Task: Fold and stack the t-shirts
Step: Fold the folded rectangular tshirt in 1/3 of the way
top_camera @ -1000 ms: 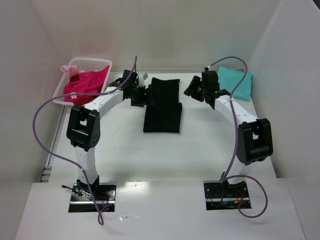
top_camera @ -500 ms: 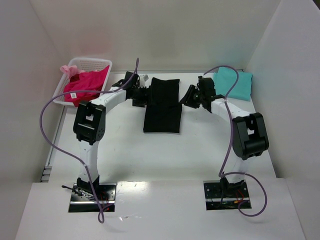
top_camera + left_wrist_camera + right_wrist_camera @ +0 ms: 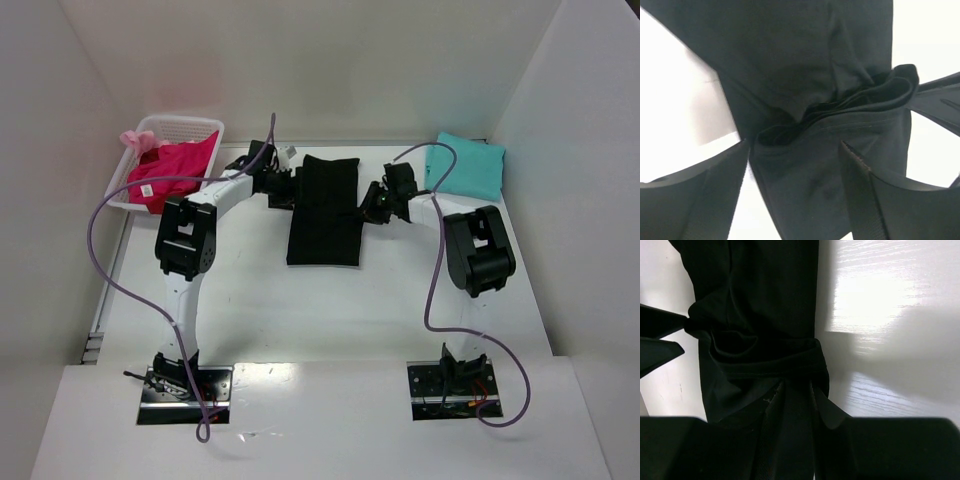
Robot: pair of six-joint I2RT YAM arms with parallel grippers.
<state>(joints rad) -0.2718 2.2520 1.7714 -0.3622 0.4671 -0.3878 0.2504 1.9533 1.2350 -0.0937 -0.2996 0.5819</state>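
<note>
Black shirt (image 3: 325, 225) lies flat; pink shirt (image 3: 175, 165) fills the basket (image 3: 185, 122).
Only our wrist views show left claw (image 3: 795, 145) gaping round a fold, right claw (image 3: 792, 390) pinching it.

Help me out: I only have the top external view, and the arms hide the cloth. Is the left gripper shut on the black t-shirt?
Observer: No. In the left wrist view the left gripper is open, its fingers set apart, with the folded edge of the black t-shirt lying between them.
Operator: And the right one?
Observer: In the right wrist view the shirt's edge bunches up toward the right gripper, but black on black hides whether it is shut.
</note>
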